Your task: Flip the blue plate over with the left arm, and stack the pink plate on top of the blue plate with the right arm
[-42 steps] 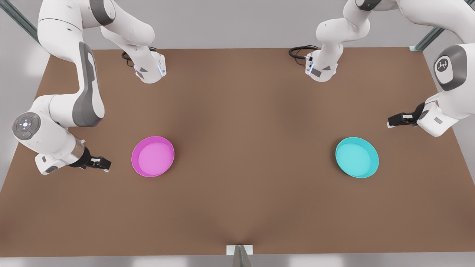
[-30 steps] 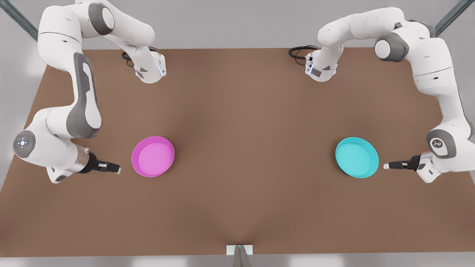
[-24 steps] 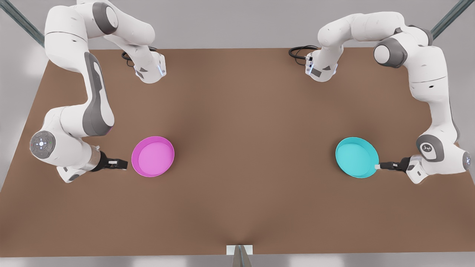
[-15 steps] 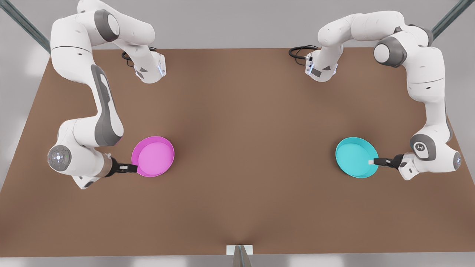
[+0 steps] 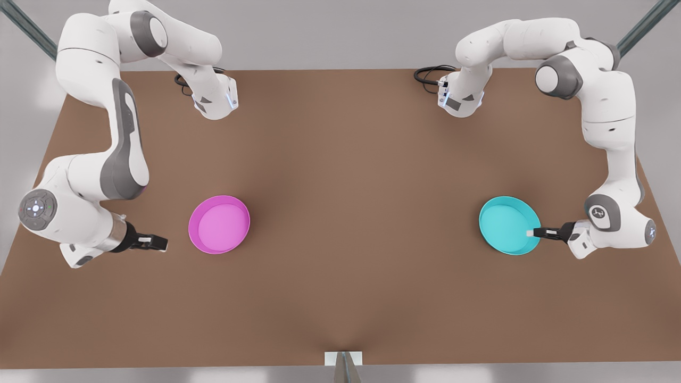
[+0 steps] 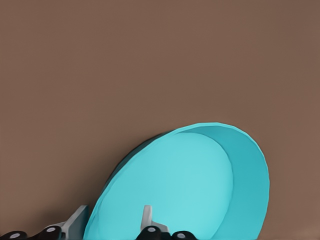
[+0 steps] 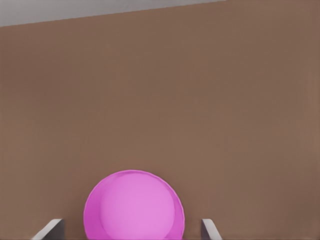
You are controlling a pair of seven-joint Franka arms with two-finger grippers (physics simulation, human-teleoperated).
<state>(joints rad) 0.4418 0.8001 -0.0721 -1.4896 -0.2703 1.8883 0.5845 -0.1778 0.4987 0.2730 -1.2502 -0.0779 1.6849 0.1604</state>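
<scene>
Counter (image 5: 340, 223): brown, both plates rim-up and well apart. Left arm (image 5: 612, 133), on the front view's right, reaches in low from the side; right arm (image 5: 101, 154), on the front view's left, waits.

Blue plate (image 5: 508, 223) sits near the front view's right edge; in the left wrist view it looks tilted, one side lifted. Pink plate (image 5: 219, 224) lies flat.

Left gripper (image 5: 533, 233) is open astride the blue plate's rim, one finger (image 6: 147, 219) inside, the other outside. Right gripper (image 5: 159, 243) stands short of the pink plate, fingers wide apart.

Risks, as I judge them:
- Thin rim pinch at one point; the plate may pivot or slip out mid-turn.
- Low wrist; the plate's far edge may drag along the counter.
- A dropped plate could land rim-up again or skid away.
</scene>
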